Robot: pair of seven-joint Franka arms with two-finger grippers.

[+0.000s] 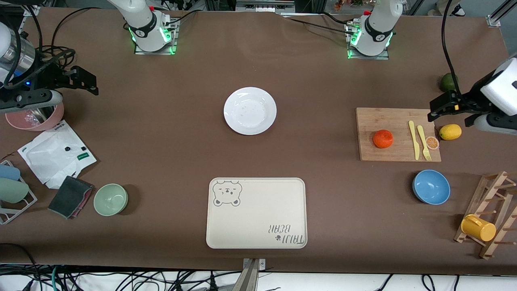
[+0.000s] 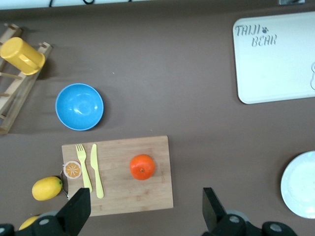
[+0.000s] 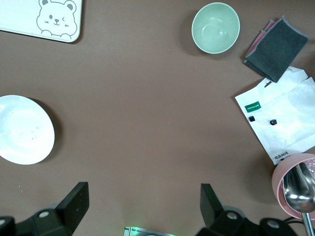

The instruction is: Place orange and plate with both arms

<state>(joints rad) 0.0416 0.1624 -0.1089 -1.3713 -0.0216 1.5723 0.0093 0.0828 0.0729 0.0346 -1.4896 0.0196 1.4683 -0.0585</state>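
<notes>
A cream bear-print tray point(image 1: 256, 213) lies at the near middle of the table; a green bowl point(image 1: 110, 199) sits toward the right arm's end, with a dark folded cloth point(image 1: 71, 196) just beside it and a white plastic packet point(image 1: 56, 153) a little farther from the camera; a pink bowl point(image 1: 36, 118) holding a metal spoon point(image 3: 298, 189) stands farther still. Toward the left arm's end rests a wooden cutting board point(image 1: 397, 134) bearing a yellow knife point(image 1: 413, 140), a yellow fork point(image 1: 423, 142) and a small orange slice point(image 1: 432, 142); a lemon point(image 1: 450, 131) lies beside the board, a dark green fruit point(image 1: 447, 82) farther off; a blue bowl point(image 1: 431, 186) sits nearer the camera, near a wooden rack point(image 1: 490, 214) carrying a yellow cup point(image 1: 478, 228).
</notes>
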